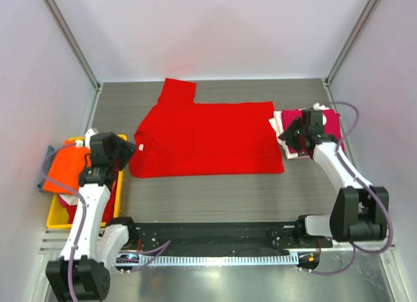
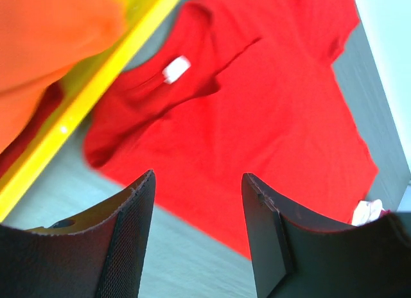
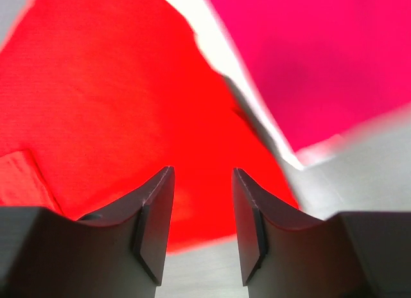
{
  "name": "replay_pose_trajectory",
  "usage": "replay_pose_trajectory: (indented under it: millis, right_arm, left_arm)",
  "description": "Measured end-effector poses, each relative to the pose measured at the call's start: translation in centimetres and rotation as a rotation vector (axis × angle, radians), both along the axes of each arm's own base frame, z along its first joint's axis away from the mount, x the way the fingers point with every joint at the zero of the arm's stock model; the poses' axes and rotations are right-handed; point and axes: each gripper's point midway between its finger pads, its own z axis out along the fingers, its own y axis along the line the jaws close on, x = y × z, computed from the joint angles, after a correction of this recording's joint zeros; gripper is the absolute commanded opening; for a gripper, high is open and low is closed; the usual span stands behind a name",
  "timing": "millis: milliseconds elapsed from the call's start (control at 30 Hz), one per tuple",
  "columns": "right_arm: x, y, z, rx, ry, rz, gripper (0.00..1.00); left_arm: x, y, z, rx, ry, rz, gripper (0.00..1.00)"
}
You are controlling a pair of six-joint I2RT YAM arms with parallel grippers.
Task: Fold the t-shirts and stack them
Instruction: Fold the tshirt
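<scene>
Red t-shirt (image 1: 208, 136) lies flat on the bench (image 1: 215, 191), collar to the left, one sleeve reaching far. My left pincer (image 2: 199, 176) hangs at its left edge beside the yellow crate (image 1: 55, 220) holding an orange shirt (image 1: 65, 168), jaws apart, empty. My right pincer (image 3: 203, 171) hangs at its right edge beside the magenta-pink shirt stack (image 1: 331, 123), jaws apart, empty too.

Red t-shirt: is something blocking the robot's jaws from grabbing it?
Nothing visible does. The red t-shirt lies spread on the table, with open jaws at each end: the left by the yellow crate, the right by the pink and white stack.
</scene>
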Motion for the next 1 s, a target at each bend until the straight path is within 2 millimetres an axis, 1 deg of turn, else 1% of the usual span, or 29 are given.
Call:
replay_pose_trajectory:
  millis: [33, 67, 133, 167, 233, 300, 367, 500, 533, 633, 700, 800, 900, 1000]
  right_arm:
    - [1.1, 0.6, 0.6, -0.022, -0.011, 0.022, 0.41]
    - [2.3, 1.2, 1.1, -0.042, -0.02, 0.041, 0.34]
    - [4.7, 2.1, 1.6, -0.085, -0.029, 0.065, 0.25]
    - [5.7, 2.5, 1.5, -0.1, -0.027, 0.073, 0.19]
    - [7.4, 2.5, 0.9, -0.137, -0.01, 0.068, 0.13]
    - [8.7, 2.0, -0.4, -0.173, 0.021, 0.053, 0.06]
    - [10.0, 1.4, -1.7, -0.209, 0.059, 0.041, 0.01]
    - [12.5, 0.8, -4.6, -0.255, 0.128, 0.03, 0.01]
    - [12.8, 0.7, -5.4, -0.263, 0.145, 0.028, 0.01]
    - [13.0, 0.1, -7.6, -0.296, 0.198, 0.015, 0.01]
    - [13.2, -0.5, -8.6, -0.322, 0.226, -0.002, 0.01]
    - [14.3, -1.4, -8.1, -0.359, 0.217, -0.032, 0.01]
    - [15.1, -2.4, -8.3, -0.369, 0.224, -0.057, 0.01]
    - [15.6, -3.3, -8.3, -0.37, 0.225, -0.08, 0.01]
  left_arm:
    - [0.9, -0.3, 0.5, 0.004, -0.006, -0.016, 0.57]
    - [1.7, -0.6, 0.9, 0.006, -0.012, -0.029, 0.57]
    - [3.2, -1.4, 0.5, 0.01, 0.009, -0.059, 0.57]
    - [4.1, -1.9, 0.1, 0.01, 0.022, -0.077, 0.57]
    - [5.4, -2.9, -0.9, 0.012, 0.049, -0.108, 0.57]
    - [6.9, -3.7, -1.7, 0.016, 0.074, -0.133, 0.56]
    - [8.7, -4.4, -2.4, 0.024, 0.092, -0.15, 0.55]
    - [12.7, -5.0, -2.9, 0.05, 0.101, -0.162, 0.54]
    - [13.6, -5.0, -3.0, 0.055, 0.096, -0.16, 0.54]
    - [15.4, -4.9, -3.3, 0.066, 0.096, -0.15, 0.54]
    - [16.2, -4.8, -3.7, 0.076, 0.104, -0.14, 0.54]
    - [17.4, -4.5, -4.6, 0.089, 0.123, -0.129, 0.54]
    - [18.4, -4.3, -5.4, 0.101, 0.139, -0.115, 0.54]
    - [20.2, -4.2, -6.4, 0.111, 0.154, -0.103, 0.52]
